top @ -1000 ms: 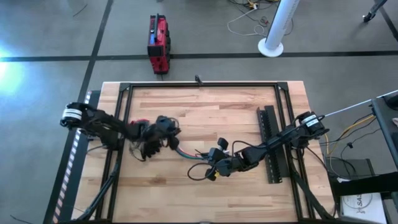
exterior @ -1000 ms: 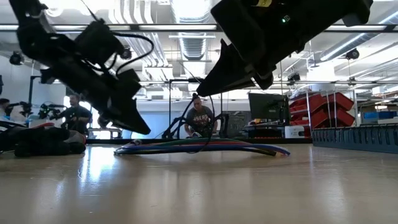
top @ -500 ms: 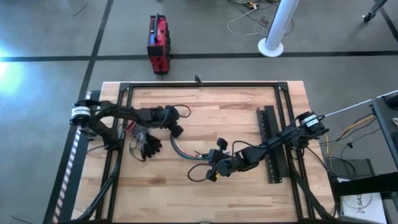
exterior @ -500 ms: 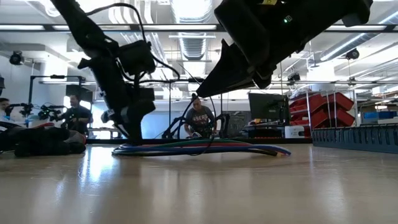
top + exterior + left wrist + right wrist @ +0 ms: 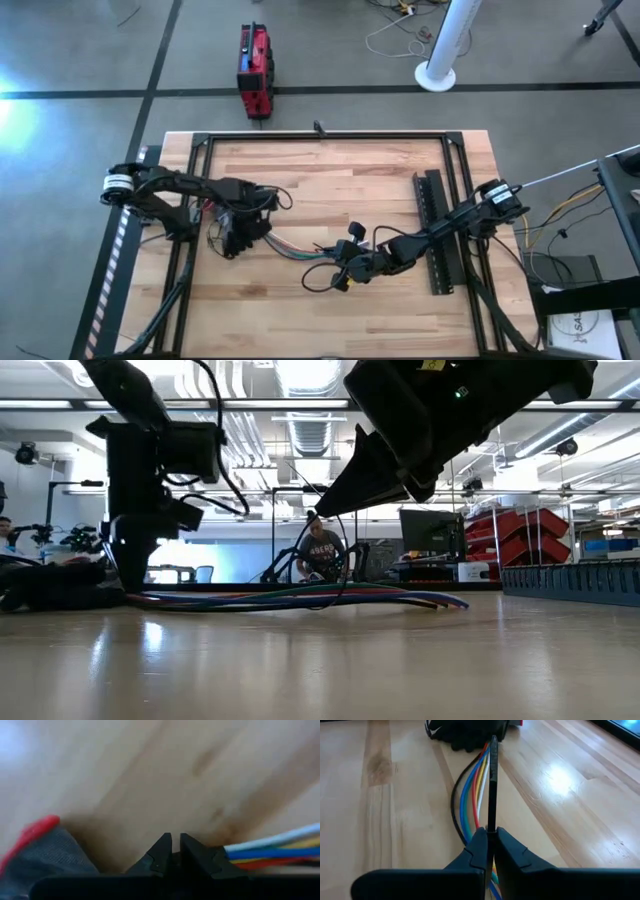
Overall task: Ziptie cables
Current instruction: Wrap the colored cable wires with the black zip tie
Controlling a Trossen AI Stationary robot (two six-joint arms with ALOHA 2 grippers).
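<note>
The cables (image 5: 300,250), a bundle of blue, yellow, white and red wires (image 5: 470,795), lie flat on the wooden table from left to middle (image 5: 300,597). My right gripper (image 5: 490,837) is at their right end (image 5: 342,275), shut on the ziptie (image 5: 493,785), a thin black strip. My left gripper (image 5: 240,228) points down at the cables' left end (image 5: 125,575). Its fingers are shut (image 5: 175,845), with the wires (image 5: 275,851) beside them. My left gripper's shut fingers stand at the cables' left end. The wires run up to the outer side of one finger (image 5: 220,860); I cannot tell whether they touch. My right gripper pinches the ziptie's near end (image 5: 491,826) between its two fingers, coming low along the cables from the table's right. The strip runs on away from the fingertips, over the wires and along them.
A black glove (image 5: 228,240) lies by the cables' left end (image 5: 465,732), and a grey glove with a red edge (image 5: 40,855) shows beside my left gripper. A long black perforated bar (image 5: 437,235) lies at the right. A black frame (image 5: 320,137) rims the table. People show in the room behind (image 5: 322,550).
My left gripper tipped down toward the cables, then moved toward the table's left edge and now points straight down at the cables' left end. The cables lie straighter, and their left end reaches farther left. My right gripper has kept still.
</note>
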